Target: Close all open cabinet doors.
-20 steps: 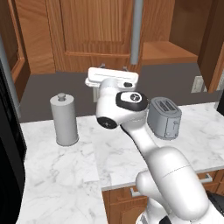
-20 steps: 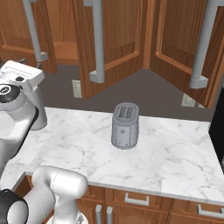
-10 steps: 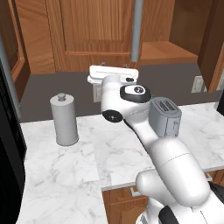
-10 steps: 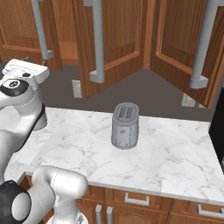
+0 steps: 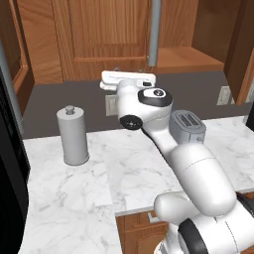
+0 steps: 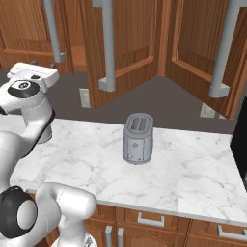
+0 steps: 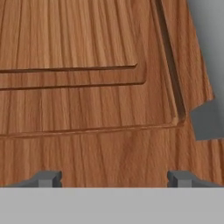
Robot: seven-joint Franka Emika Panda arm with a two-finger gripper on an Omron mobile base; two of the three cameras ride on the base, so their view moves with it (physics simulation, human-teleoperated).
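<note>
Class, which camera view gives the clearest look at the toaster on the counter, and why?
The right base view: the toaster stands unobstructed on the marble counter, its slots and front face visible. In the left base view the robot's arm covers part of it. The hand view faces a wooden cabinet door.

Marble counter point(image 6: 193, 169) carries a toaster point(image 6: 138, 139) and canister point(image 5: 73, 135).

The cabinet doors point(image 6: 130, 43) are reddish-brown wood with grey bar handles point(image 6: 108, 46). The surface point(image 6: 183, 169) is white marble, grey-veined. The toaster point(image 6: 138, 139) and canister point(image 5: 73, 135) are grey.
</note>
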